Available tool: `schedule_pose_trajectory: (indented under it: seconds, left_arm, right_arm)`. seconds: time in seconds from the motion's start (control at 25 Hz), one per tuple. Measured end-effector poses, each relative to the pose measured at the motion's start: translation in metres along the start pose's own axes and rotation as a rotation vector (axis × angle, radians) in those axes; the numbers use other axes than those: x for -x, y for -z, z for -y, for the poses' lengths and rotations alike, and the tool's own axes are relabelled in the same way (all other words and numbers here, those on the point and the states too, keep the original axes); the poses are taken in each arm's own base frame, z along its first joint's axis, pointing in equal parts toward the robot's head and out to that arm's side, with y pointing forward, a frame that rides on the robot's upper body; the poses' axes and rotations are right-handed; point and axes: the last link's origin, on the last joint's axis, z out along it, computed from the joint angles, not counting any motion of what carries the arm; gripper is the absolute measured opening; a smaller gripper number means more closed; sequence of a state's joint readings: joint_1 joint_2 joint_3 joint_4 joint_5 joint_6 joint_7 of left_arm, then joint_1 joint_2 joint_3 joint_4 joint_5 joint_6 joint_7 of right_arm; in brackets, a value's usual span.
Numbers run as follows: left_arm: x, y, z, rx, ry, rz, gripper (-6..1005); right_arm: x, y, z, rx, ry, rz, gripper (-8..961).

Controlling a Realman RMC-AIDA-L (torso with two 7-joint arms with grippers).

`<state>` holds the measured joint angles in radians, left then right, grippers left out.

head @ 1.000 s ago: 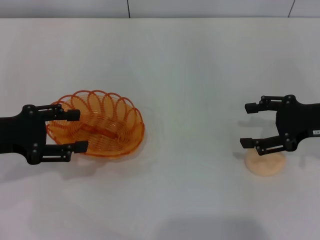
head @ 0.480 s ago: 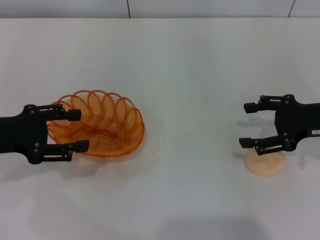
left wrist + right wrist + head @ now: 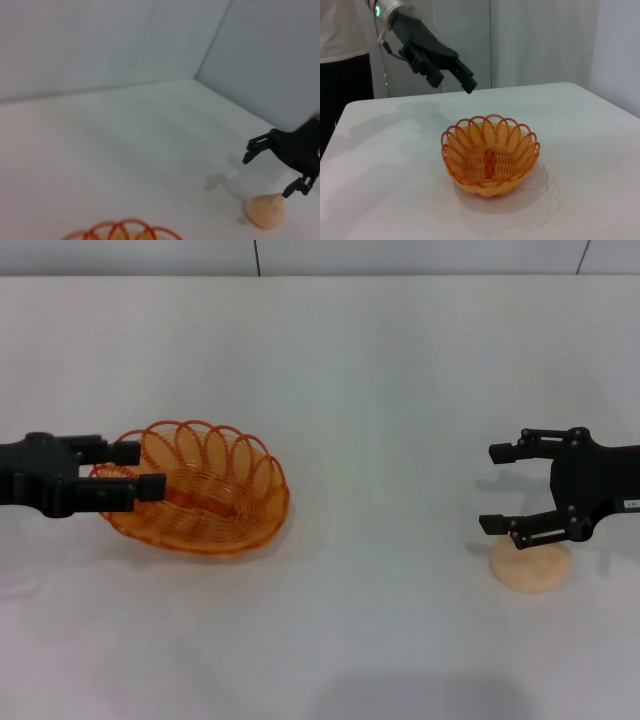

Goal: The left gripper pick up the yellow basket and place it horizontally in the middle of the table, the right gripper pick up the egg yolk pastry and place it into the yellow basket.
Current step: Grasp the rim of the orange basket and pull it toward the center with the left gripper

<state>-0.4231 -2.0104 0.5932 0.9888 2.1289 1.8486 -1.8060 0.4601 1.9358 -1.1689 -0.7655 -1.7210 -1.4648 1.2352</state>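
Observation:
The yellow basket [image 3: 200, 490] stands upright on the white table [image 3: 380, 370] at the left, and also shows in the right wrist view [image 3: 490, 160]. Its rim shows in the left wrist view [image 3: 122, 231]. My left gripper [image 3: 143, 470] is open and empty. It hovers over the basket's left rim, and the right wrist view [image 3: 465, 82] shows it well above the basket. The egg yolk pastry [image 3: 531, 565] lies on the table at the right, and also shows in the left wrist view [image 3: 264, 210]. My right gripper [image 3: 492, 489] is open and empty, just above and behind the pastry.
A person in a white top [image 3: 342, 30] stands beyond the table's left end. A wall [image 3: 400, 255] runs along the table's far edge.
My left gripper has turned at the wrist and pulled back to the left, its fingers now closer together over the basket's left rim. The right gripper, basket and pastry have not moved.

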Motion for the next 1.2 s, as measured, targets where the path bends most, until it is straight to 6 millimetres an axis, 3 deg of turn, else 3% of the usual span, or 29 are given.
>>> schedule_pose_trajectory:
  seconds: [0.24,0.4,0.6,0.8,1.2]
  left_arm:
    - [-0.017,0.016,0.003,-0.066,0.197,0.06,674]
    - [-0.034,0.029,0.018,-0.198,0.311,0.139,664]
    - [-0.05,0.03,0.033,-0.324,0.354,0.231,652]
    - [-0.055,0.012,0.046,-0.419,0.341,0.329,640]
    - [-0.04,-0.042,0.057,-0.427,0.338,0.415,616]
  right_arm:
    - [0.002,-0.001,0.0,0.0,0.037,0.003,867]
    - [0.002,-0.003,-0.001,0.002,0.052,0.008,867]
    - [0.003,-0.006,-0.003,0.008,0.057,0.013,867]
    - [0.007,-0.011,-0.004,0.017,0.067,0.021,867]
    - [0.007,-0.013,-0.009,0.014,0.081,0.032,867]
